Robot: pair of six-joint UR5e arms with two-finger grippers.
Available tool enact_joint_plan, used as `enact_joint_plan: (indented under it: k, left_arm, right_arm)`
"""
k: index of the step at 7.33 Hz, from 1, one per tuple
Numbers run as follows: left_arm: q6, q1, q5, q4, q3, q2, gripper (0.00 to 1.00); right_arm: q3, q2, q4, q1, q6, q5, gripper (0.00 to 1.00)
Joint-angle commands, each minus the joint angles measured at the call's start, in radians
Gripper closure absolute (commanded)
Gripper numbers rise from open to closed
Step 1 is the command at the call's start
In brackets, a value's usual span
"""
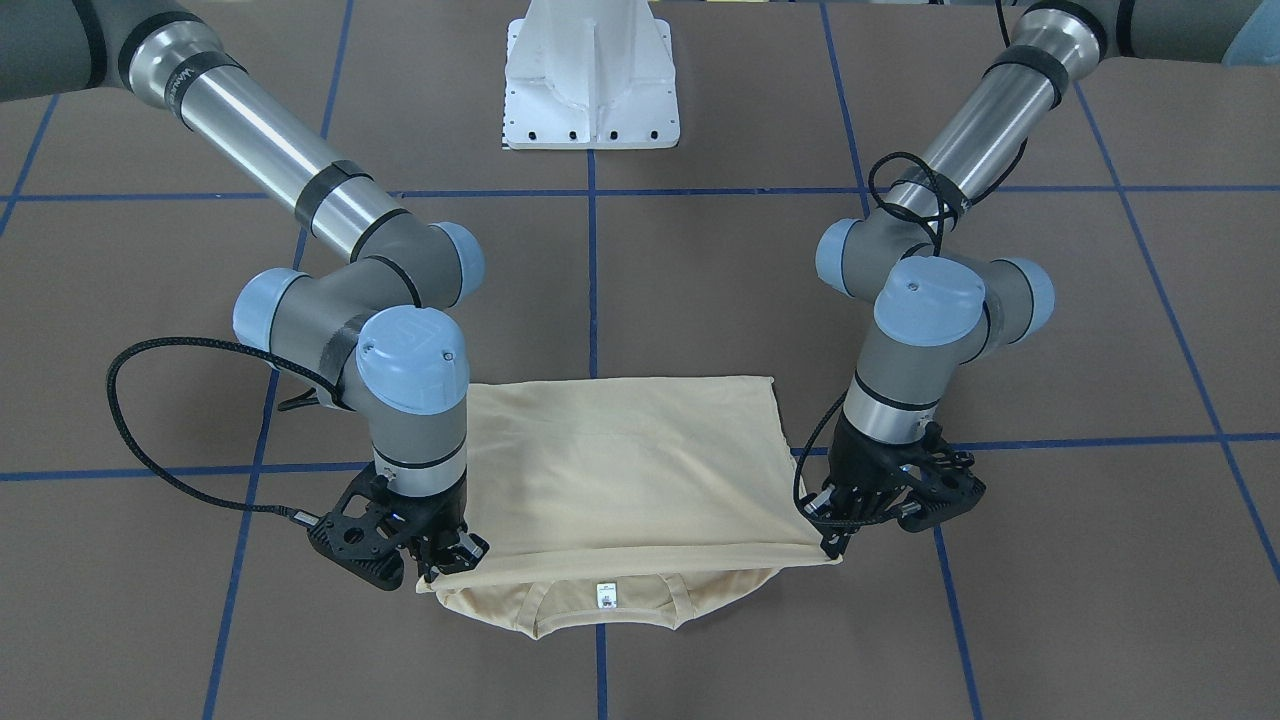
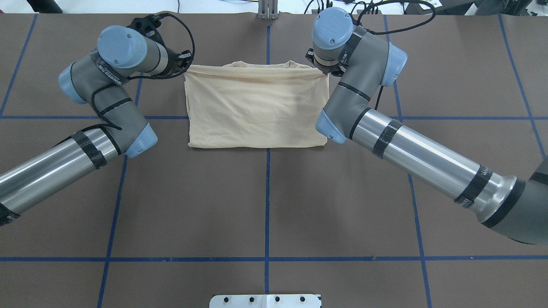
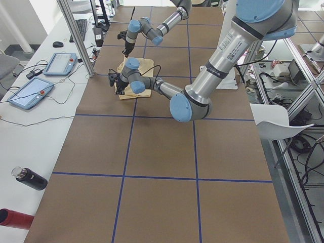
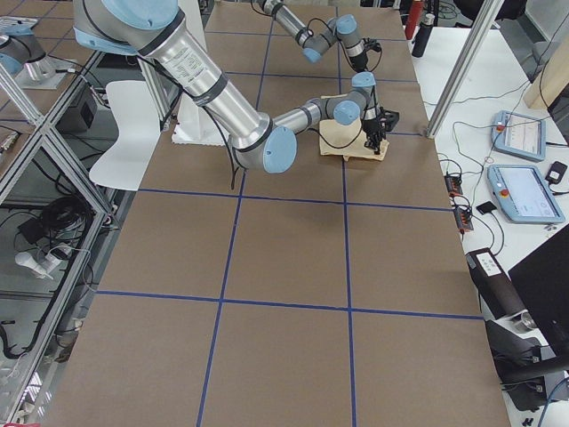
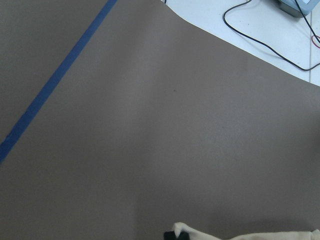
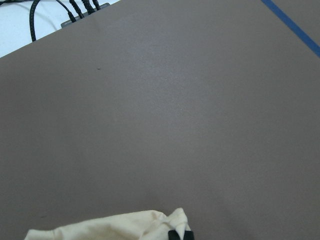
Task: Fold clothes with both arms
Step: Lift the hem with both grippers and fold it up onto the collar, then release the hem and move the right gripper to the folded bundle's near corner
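The pale beige shirt lies folded on the brown table, its upper layer pulled over toward the collar. The white neck label shows under the lifted edge; the chest print is hidden. My left gripper is shut on one corner of that folded edge, and my right gripper is shut on the other, both just above the table. From overhead the shirt spans between the left gripper and the right gripper. Each wrist view shows a pinched bit of fabric, in the left one and in the right one.
The white pedestal base stands at the robot's side of the table. Blue tape lines cross the brown surface. Tablets and cables lie on the white bench beyond the table's far edge, with a dark bottle nearby.
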Motion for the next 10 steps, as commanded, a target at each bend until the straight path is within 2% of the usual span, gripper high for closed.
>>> enact_joint_plan:
  k: [1,2,3,4,5,7,8,9,10]
  left_arm:
    - [0.048,0.0,0.0,-0.03,0.012,0.0,0.78]
    - [0.051,-0.006,0.0,-0.053,0.02,0.0,0.65]
    - [0.082,-0.023,-0.001,-0.064,0.02,0.0,0.62]
    - [0.105,-0.041,-0.003,-0.07,0.017,0.002,0.62]
    - [0.113,-0.043,-0.007,-0.072,0.012,0.009,0.62]
    - [0.113,-0.043,-0.007,-0.072,0.007,0.012,0.62]
    - [0.113,-0.043,-0.009,-0.072,0.0,0.014,0.62]
    - [0.113,-0.043,-0.009,-0.072,-0.005,0.014,0.62]
    - [0.113,-0.043,-0.009,-0.07,-0.003,0.014,0.62]
  right_arm:
    - [-0.012,0.004,0.014,-0.001,0.0,-0.008,0.52]
    - [-0.01,0.01,0.014,0.0,0.0,-0.011,0.33]
    - [-0.01,0.011,0.016,0.006,0.0,-0.011,0.28]
    - [0.031,0.012,0.022,0.024,0.012,-0.009,0.21]
    - [0.11,-0.008,0.013,0.037,0.018,0.004,0.18]
    - [0.425,-0.255,0.02,-0.039,0.079,0.003,0.13]
    - [0.521,-0.337,0.025,-0.093,0.159,-0.023,0.11]
    - [0.571,-0.383,0.025,-0.162,0.211,-0.105,0.1]
    - [0.588,-0.387,0.023,-0.194,0.246,-0.15,0.1]
